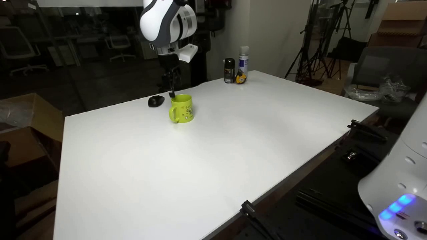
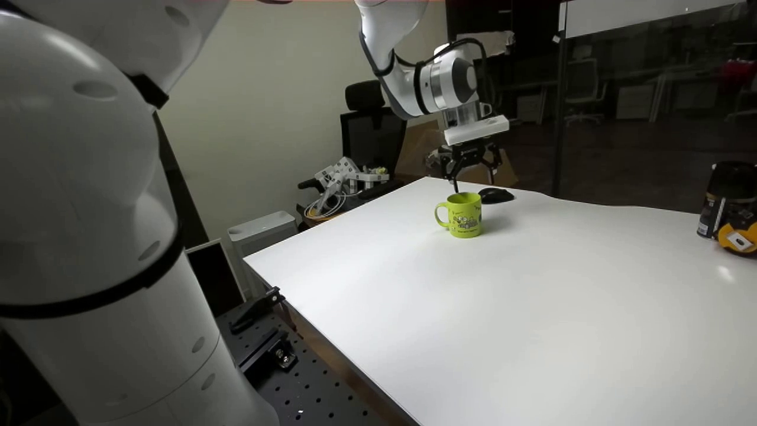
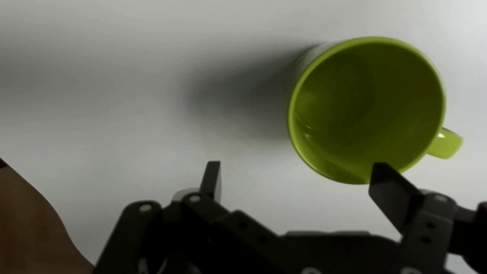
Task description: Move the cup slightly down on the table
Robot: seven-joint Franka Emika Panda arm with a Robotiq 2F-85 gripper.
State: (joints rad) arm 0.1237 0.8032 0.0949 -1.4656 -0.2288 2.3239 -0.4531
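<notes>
One white robot base (image 1: 383, 180) is standing nearest, blue lights (image 1: 397, 207) glowing. Two black clamp-like pieces (image 1: 248, 210) are sitting along the base-side edge of one white table (image 1: 160, 173). One yellow-green cup (image 1: 182, 111) is standing upright on it, well over toward the far edge. One small black object (image 1: 156, 101) is lying near the cup, apart from it. Two cans (image 1: 229, 70) and one yellow-and-black item (image 1: 241, 78) are standing at the same far edge. Farther, in dimness, at least two chairs (image 1: 120, 41) are showing.

Arm pose: the arm (image 2: 408, 92) is hanging over the table's far part in an exterior view, gripper (image 3: 296, 175) pointing down. Wrist view: fingers (image 3: 392, 192) are standing wide apart, one overlapping the cup's rim, its mate showing over white tabletop. Whether finger and cup are touching, cannot tell.
</notes>
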